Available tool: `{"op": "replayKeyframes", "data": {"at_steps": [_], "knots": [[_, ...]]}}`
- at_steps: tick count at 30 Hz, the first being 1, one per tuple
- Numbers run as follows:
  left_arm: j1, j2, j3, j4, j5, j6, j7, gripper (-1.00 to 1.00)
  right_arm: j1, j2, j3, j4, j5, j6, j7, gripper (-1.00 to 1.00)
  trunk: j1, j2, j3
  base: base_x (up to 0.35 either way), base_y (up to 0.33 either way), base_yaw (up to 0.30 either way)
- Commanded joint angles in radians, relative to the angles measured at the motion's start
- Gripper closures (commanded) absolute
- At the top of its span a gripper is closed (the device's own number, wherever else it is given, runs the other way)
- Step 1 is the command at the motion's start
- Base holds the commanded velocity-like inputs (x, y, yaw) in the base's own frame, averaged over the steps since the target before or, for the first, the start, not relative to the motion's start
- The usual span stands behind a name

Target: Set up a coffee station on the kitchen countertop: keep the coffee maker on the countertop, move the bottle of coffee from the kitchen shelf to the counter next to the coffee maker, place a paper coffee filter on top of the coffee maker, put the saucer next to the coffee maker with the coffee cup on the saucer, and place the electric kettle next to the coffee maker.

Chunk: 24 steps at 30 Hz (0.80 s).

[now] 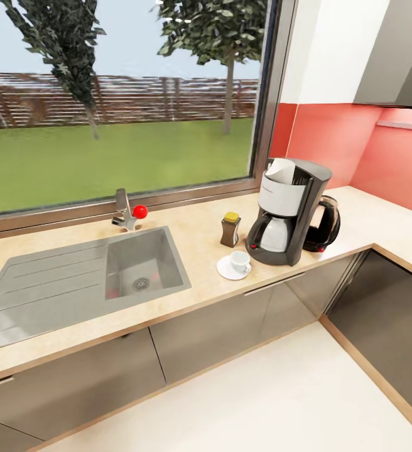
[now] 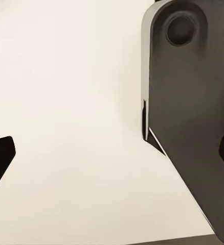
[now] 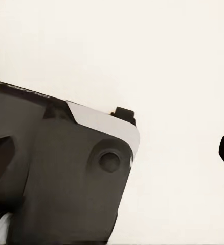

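Coffee maker (image 1: 287,210) stands on the countertop (image 1: 200,235), paper filter (image 1: 282,168) on top; bottle (image 1: 230,229), cup (image 1: 240,260) on saucer (image 1: 228,270) and kettle (image 1: 322,225) flank it. Both claws' fingertips sit spread apart, released.

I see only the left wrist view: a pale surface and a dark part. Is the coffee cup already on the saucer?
Observer: Yes. In the head view the coffee cup sits on the saucer, close beside the coffee maker.
Operator: And the paper filter?
Observer: A white paper filter rests on top of the coffee maker.
Operator: Where does the kettle stand?
Observer: The electric kettle stands right beside the coffee maker, on the side away from the sink.
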Motion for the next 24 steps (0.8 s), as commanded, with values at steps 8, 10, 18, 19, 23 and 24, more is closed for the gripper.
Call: {"op": "replayKeyframes", "data": {"at_steps": [8, 10, 18, 19, 23, 24], "knots": [[0.001, 0.001, -0.009, 0.002, 0.008, -0.003, 0.005, -1.0, 0.047, -0.002, 0.001, 0.001, -0.11, 0.143, 0.025, -1.0, 0.001, -0.002, -0.002, 0.0, 0.0, 0.0], [0.002, 0.001, -0.009, 0.002, 0.007, -0.003, 0.005, -1.0, 0.055, 0.001, 0.002, 0.001, -0.124, 0.211, 0.03, -1.0, 0.001, -0.002, -0.002, 0.0, 0.0, 0.0], [0.012, 0.002, -0.012, 0.006, 0.007, 0.032, 0.011, -1.0, 0.128, 0.051, 0.004, 0.001, -0.133, 0.283, 0.032, -1.0, 0.001, -0.002, -0.002, 0.0, 0.0, 0.0], [0.012, 0.002, -0.011, 0.006, 0.007, 0.043, 0.012, -1.0, 0.13, 0.054, 0.004, 0.001, -0.133, 0.283, 0.031, -1.0, 0.001, -0.002, -0.002, 0.0, 0.0, 0.0], [0.012, 0.002, -0.01, 0.006, 0.008, 0.111, 0.017, -1.0, 0.133, 0.059, 0.004, -0.002, -0.133, 0.283, 0.028, -1.0, 0.001, -0.002, -0.002, 0.0, 0.0, 0.0], [0.012, 0.002, -0.01, 0.006, 0.008, 0.114, 0.017, -1.0, 0.134, 0.059, 0.004, -0.002, -0.133, 0.283, 0.027, -1.0, 0.001, -0.002, -0.002, 0.0, 0.0, 0.0]]}}
